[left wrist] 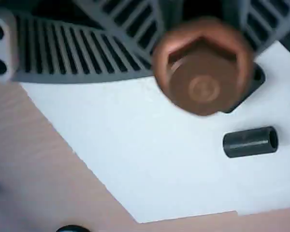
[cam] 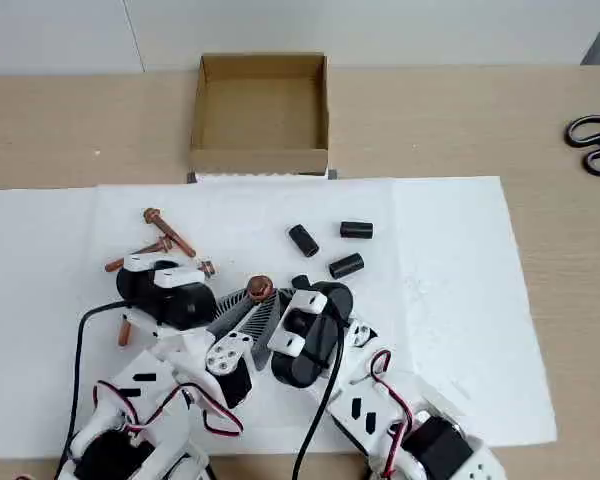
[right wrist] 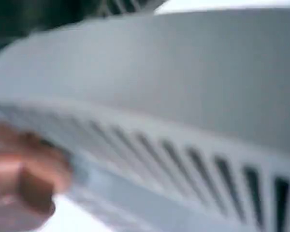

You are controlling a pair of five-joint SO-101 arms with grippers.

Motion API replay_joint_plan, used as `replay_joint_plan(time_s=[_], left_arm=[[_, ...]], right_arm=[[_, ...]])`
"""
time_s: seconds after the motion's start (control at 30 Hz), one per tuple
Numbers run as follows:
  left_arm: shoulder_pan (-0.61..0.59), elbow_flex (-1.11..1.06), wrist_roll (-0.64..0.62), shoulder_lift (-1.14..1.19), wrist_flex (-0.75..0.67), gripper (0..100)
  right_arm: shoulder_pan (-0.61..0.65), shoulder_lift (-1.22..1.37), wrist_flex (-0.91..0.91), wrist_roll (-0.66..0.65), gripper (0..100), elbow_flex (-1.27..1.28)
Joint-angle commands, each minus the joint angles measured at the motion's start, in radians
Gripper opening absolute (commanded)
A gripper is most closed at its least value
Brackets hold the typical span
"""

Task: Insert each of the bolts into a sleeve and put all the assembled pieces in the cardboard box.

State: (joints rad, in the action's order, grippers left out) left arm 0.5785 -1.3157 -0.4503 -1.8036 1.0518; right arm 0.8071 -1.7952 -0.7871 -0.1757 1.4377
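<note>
Both arms leaned low over the white paper (cam: 450,300), wrists angled toward each other. The left gripper (cam: 250,302) pinched a copper bolt (cam: 259,289) in its fingers, head up, near the sleeves (cam: 346,265). The right gripper (cam: 280,305) met it there, and its hold could not be told.

The left pincer (left wrist: 201,29) is gripping a copper bolt (left wrist: 203,72) between its dark ribbed fingers (left wrist: 87,48), and the bolt's hexagonal head is facing the camera. Behind the bolt, a white paper sheet (left wrist: 135,154) is lying on the wooden desk (left wrist: 38,169), leaving bare wood showing past its edge. A black sleeve (left wrist: 250,141) is resting on its side on the sheet, near the bolt but not touching it.
</note>
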Motion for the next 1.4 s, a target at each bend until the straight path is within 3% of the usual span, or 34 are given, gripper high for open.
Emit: replay_joint_plan(time_s=[0.0, 0.2, 0.43, 0.73, 1.23, 1.37], left_arm=[[0.003, -0.018, 0.044, 0.006, 0.014, 1], [0.003, -0.018, 0.064, 0.006, 0.014, 2], [0.002, -0.018, 0.061, 0.006, 0.041, 18], [0.0, 0.027, 0.026, 0.006, 0.044, 19], [-0.121, 0.191, 0.029, 0.011, 0.044, 18], [-0.172, 0.191, 0.031, 0.006, 0.043, 1]], right_arm=[[-0.001, -0.016, 0.03, -0.011, 0.2, -0.089], [-0.001, -0.016, 0.027, -0.011, 0.2, -0.089], [-0.001, -0.016, 0.027, -0.011, 0.2, -0.083], [-0.001, -0.015, 0.025, -0.011, 0.2, -0.055], [-0.005, -0.015, 0.033, -0.006, 0.2, -0.006], [-0.058, -0.015, 0.027, -0.005, 0.2, -0.006]])
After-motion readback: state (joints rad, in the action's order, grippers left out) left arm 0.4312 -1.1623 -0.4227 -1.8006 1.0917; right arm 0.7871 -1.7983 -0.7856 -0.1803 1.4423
